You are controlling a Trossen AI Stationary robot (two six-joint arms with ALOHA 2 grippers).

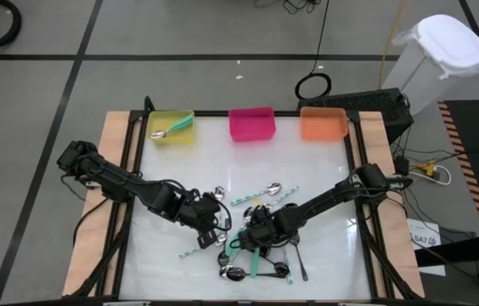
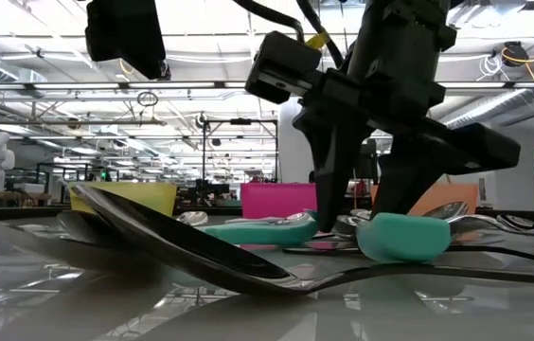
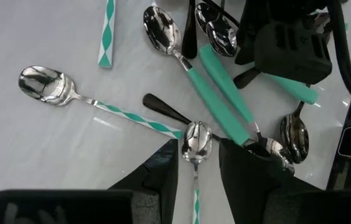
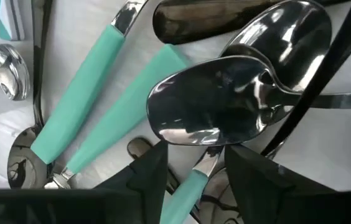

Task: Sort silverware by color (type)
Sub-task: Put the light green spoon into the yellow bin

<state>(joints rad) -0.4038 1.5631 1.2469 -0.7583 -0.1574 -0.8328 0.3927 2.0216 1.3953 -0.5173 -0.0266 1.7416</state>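
The silverware (image 1: 261, 255) lies heaped near the table's front middle: teal-handled (image 3: 222, 93), dark (image 3: 163, 109), shiny and teal-and-white patterned spoons (image 3: 45, 84). My right gripper (image 4: 195, 152) is open and low in the heap, its fingers on either side of a teal-handled spoon's neck (image 4: 203, 163), just behind that spoon's shiny bowl (image 4: 216, 109). My left gripper (image 3: 198, 155) hangs open, well above the table, left of the heap. A patterned spoon's bowl (image 3: 196, 140) on the table shows between its fingers. One teal spoon (image 1: 174, 127) lies in the yellow bin (image 1: 159, 138). My right gripper comes at the teal-handled spoon's neck (image 4: 201, 167) slanting down from the table's right, one finger on each side of it. I cannot tell whether the fingers (image 2: 329, 204) touch the spoon, which lies on the heap.
A pink bin (image 1: 251, 132) and an orange bin (image 1: 323, 132) stand beside the yellow one along the far edge. Raised wooden borders (image 1: 112, 170) flank the white table top. Bare table lies between the bins and the heap.
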